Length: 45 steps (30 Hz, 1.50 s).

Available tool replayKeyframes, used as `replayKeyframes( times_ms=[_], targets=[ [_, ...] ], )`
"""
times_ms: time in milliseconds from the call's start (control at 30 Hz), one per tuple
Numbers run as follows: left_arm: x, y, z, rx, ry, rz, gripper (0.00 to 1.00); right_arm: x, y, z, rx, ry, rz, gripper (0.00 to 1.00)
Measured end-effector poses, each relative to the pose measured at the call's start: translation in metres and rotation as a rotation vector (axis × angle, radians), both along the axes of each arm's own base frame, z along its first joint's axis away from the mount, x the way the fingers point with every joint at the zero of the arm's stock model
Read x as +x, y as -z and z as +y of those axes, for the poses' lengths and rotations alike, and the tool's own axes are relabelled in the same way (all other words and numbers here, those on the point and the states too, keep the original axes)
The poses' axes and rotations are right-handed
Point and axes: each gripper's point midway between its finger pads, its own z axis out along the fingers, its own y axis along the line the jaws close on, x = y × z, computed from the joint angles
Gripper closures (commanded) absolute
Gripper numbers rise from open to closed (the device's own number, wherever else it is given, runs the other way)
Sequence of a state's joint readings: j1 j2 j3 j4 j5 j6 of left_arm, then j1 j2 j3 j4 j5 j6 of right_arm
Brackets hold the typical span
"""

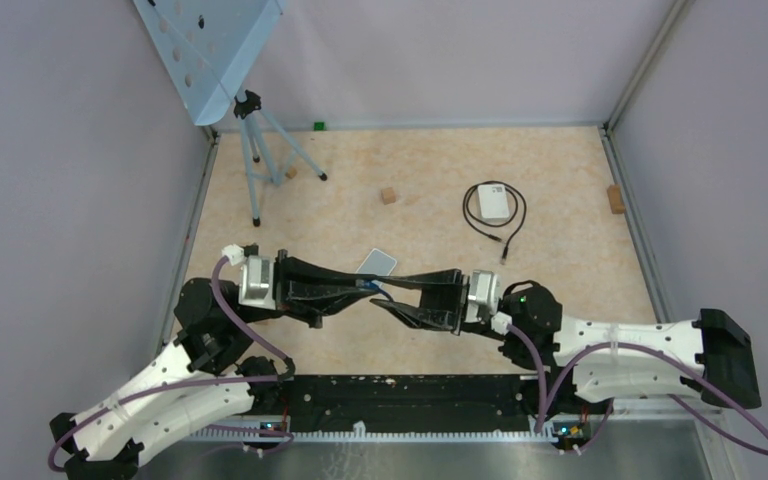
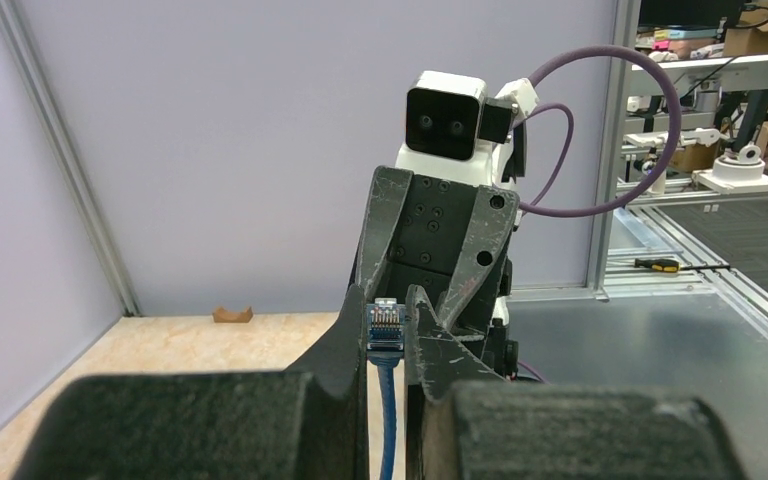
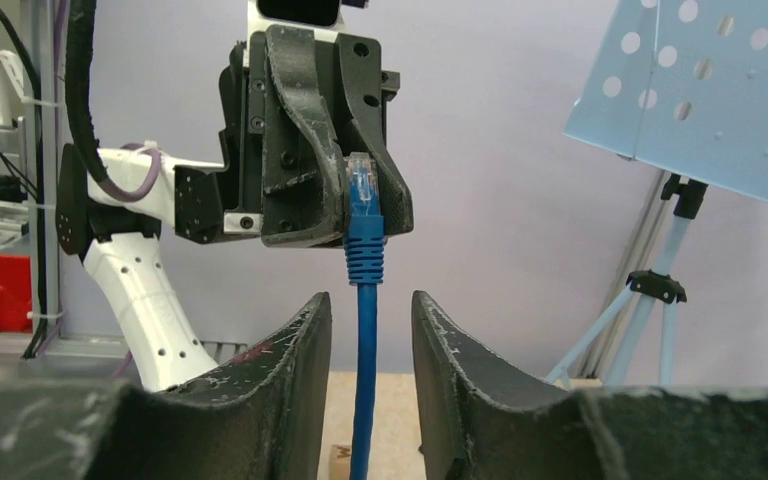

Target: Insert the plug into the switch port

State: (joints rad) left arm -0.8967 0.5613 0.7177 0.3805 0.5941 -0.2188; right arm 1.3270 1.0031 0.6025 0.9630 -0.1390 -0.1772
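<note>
We found the left gripper (image 2: 386, 305) clenched on the plug (image 3: 362, 190), above the table's (image 1: 580, 250) near middle. In the right wrist view the plug stood upright, tip up. Its cable (image 3: 364, 380) trailed down between the right gripper's (image 3: 368, 305) released jaws, untouched. Only the left wrist view showed its contacts. The top view showed open table toward the far edge.

your surface (image 1: 560, 270) is pale, speckled beige. a tripod (image 1: 256, 160) stands by its far left corner, a wooden block (image 1: 290, 172) beside one foot. a second block (image 1: 389, 195) lies toward the far edge and a third block (image 1: 615, 198) lies at the right edge. between those two lies a white box (image 1: 492, 203) ringed by a black cable (image 1: 525, 212). a small green piece (image 1: 318, 126) sits at the far edge.
</note>
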Motion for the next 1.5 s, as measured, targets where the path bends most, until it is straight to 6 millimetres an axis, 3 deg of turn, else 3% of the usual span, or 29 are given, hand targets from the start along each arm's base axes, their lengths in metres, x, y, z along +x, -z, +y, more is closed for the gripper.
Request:
replayKeyframes(
  times_ms=[167,333,433,567,600,633,667,700,767,933,1067,1267,1333,1400,1467,1500],
  targets=[
    [0.0,-0.002,0.001,-0.007,0.0,-0.006,1.0,-0.001,-0.009,-0.004,0.041,-0.004,0.0,0.81],
    [0.0,-0.002,-0.001,-0.008,0.0,-0.007,1.0,-0.002,-0.011,-0.004,0.051,-0.014,0.004,0.84],
    [0.001,-0.002,-0.001,-0.006,0.002,-0.006,1.0,-0.002,-0.01,-0.002,0.05,-0.017,0.004,0.99],
    [0.0,-0.003,-0.001,-0.011,0.004,-0.012,1.0,-0.002,-0.011,-0.003,0.054,-0.018,0.004,1.0],
    [0.0,-0.003,-0.001,-0.011,0.004,-0.011,0.95,-0.002,-0.011,-0.002,0.055,-0.017,0.005,1.0],
    [0.0,-0.003,-0.001,-0.011,0.003,-0.011,0.77,-0.002,-0.011,-0.002,0.055,-0.017,0.005,1.0],
    [0.0,-0.003,-0.001,-0.011,0.002,-0.011,0.5,-0.002,-0.011,-0.002,0.054,-0.014,0.006,1.0],
    [0.001,-0.003,0.0,-0.012,-0.002,-0.01,0.3,-0.001,-0.01,-0.002,0.053,-0.011,0.008,1.0],
    [0.006,-0.002,0.001,-0.014,-0.027,0.02,0.04,0.003,-0.005,-0.002,0.023,0.009,0.018,1.0],
    [0.035,0.006,0.008,-0.023,-0.172,0.212,0.01,0.027,0.017,-0.011,-0.131,0.166,0.039,1.0],
    [0.069,0.031,0.012,0.039,-0.334,0.411,0.01,0.051,0.012,-0.042,-0.266,0.358,-0.021,1.0],
    [0.113,0.095,0.023,0.169,-0.597,0.684,0.01,0.097,-0.039,-0.104,-0.452,0.626,-0.157,1.0],
    [0.124,0.116,0.028,0.212,-0.674,0.747,0.01,0.111,-0.047,-0.119,-0.502,0.692,-0.169,1.0],
    [0.134,0.136,0.032,0.253,-0.742,0.798,0.01,0.121,-0.039,-0.125,-0.565,0.722,-0.164,1.0],
    [0.146,0.156,0.038,0.292,-0.804,0.844,0.01,0.127,-0.011,-0.117,-0.643,0.703,-0.148,1.0],
    [0.153,0.169,0.043,0.311,-0.839,0.87,0.01,0.129,0.015,-0.108,-0.695,0.676,-0.135,1.0]
  ],
)
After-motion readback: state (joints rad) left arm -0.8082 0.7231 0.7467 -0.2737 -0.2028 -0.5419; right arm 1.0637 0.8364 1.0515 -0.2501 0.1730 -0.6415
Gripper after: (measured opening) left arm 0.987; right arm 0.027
